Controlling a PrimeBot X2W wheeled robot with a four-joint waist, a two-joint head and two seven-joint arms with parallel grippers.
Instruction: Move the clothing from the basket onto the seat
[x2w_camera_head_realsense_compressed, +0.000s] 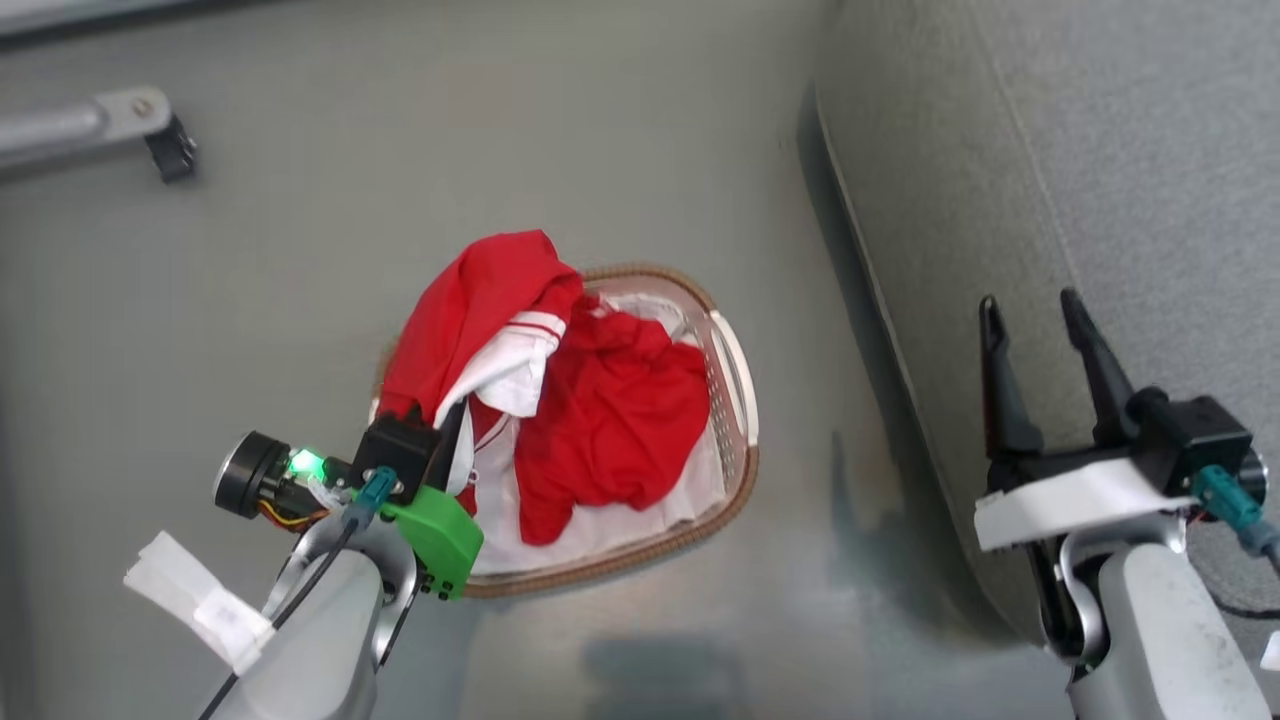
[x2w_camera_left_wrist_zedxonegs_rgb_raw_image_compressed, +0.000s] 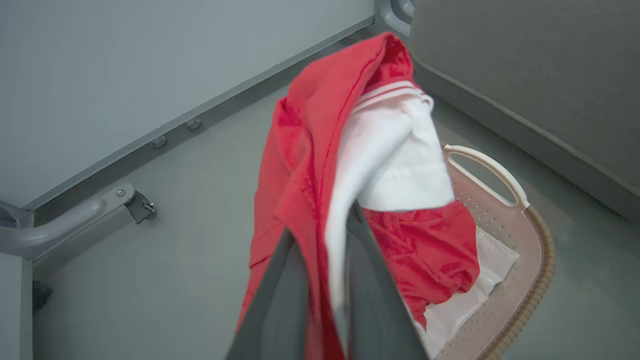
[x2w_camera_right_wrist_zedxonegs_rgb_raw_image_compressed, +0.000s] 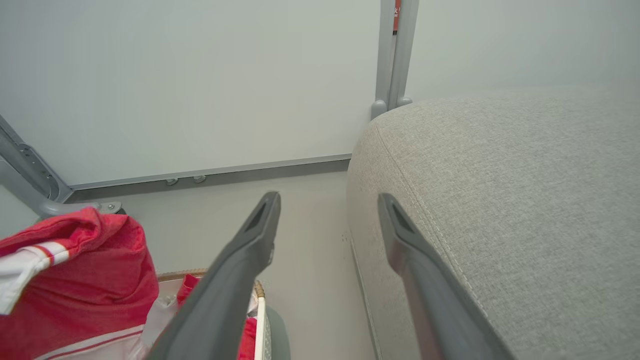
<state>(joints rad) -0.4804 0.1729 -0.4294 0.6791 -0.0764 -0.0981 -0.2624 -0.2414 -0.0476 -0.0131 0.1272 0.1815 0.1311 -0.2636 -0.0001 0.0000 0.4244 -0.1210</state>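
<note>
Grey floor (x2w_camera_head_realsense_compressed: 500, 130) under everything, with a pale wall (x2w_camera_right_wrist_zedxonegs_rgb_raw_image_compressed: 200, 75) behind it in the right wrist view.
Seat (x2w_camera_head_realsense_compressed: 1100, 150) down the right side of the head view: light grey weave, rounded edge, stitched seam.
Basket (x2w_camera_head_realsense_compressed: 742, 400) on the floor left of the seat, near it but not touching. Brown rim, perforated sides, one white handle on the seat side.
Clothing all at the basket:
- striped garment (x2w_camera_head_realsense_compressed: 470, 300) standing up in a bunch over the basket's left rim. Red with a white panel and thin striped trim, lower part trailing down inside.
- plain red garment (x2w_camera_head_realsense_compressed: 610, 420) crumpled mid-basket on a white liner sheet (x2w_camera_head_realsense_compressed: 620, 525).

Left end effector (x2w_camera_left_wrist_zedxonegs_rgb_raw_image_compressed: 322, 225) clamped almost fully closed on a fold of the striped garment. Red and white fabric pinched between both fingers (x2w_camera_left_wrist_zedxonegs_rgb_raw_image_compressed: 280, 300) in the left wrist view. In the head view, sits at the basket's near-left rim with its fingertips buried in cloth.
Right end effector (x2w_camera_head_realsense_compressed: 1032, 305) spread wide, nothing between the fingers, gripping nothing. Hovers by the seat's rounded edge, well apart from the basket.
Metal leg (x2w_camera_head_realsense_compressed: 120, 120) with a dark foot at far left on the floor, well apart from the basket.
</note>
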